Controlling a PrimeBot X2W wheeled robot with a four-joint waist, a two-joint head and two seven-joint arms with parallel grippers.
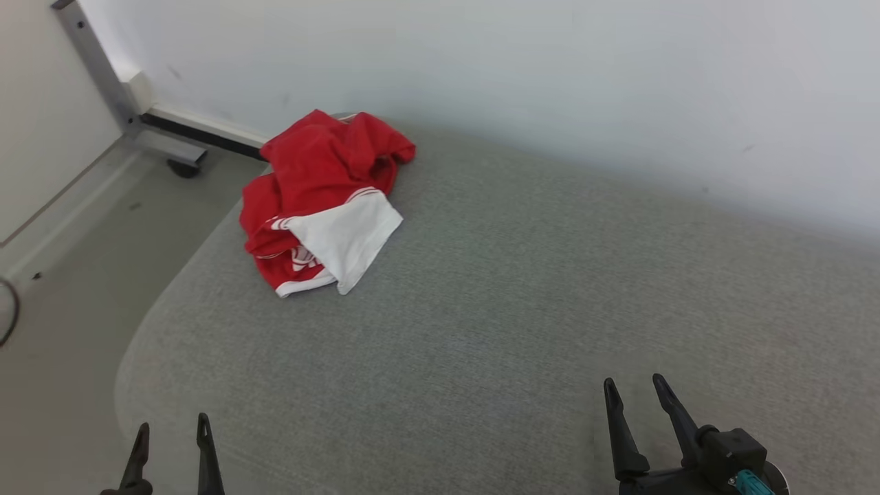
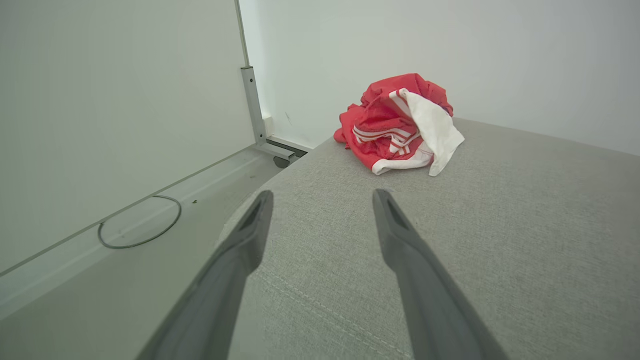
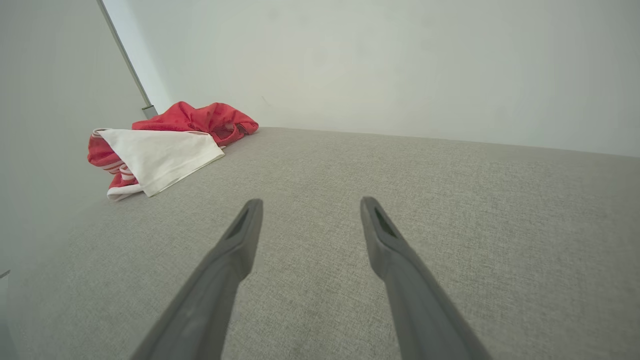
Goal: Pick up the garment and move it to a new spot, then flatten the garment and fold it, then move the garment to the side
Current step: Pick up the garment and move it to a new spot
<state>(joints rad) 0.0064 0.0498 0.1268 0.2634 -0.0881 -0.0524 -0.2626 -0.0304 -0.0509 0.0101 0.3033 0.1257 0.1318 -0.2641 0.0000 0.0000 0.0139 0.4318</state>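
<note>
Ahead, we see the garment (image 1: 323,199), a red sports shirt with a white panel, crumpled near the far left corner of the grey cushion (image 1: 495,330), close to the wall. Our left gripper (image 1: 172,430) and right gripper (image 1: 634,386) hover well apart from it, fingers spread wide, holding nothing.

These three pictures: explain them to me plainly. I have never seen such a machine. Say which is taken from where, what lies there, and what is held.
A two-armed robot took them. One looks down from its head; the other two look along each wrist's dark fingers. In the head view, the left gripper and right gripper are open and hold nothing. A crumpled red sports shirt with a white panel lies untouched on a grey fabric surface, near its far left corner by the white wall.
</note>
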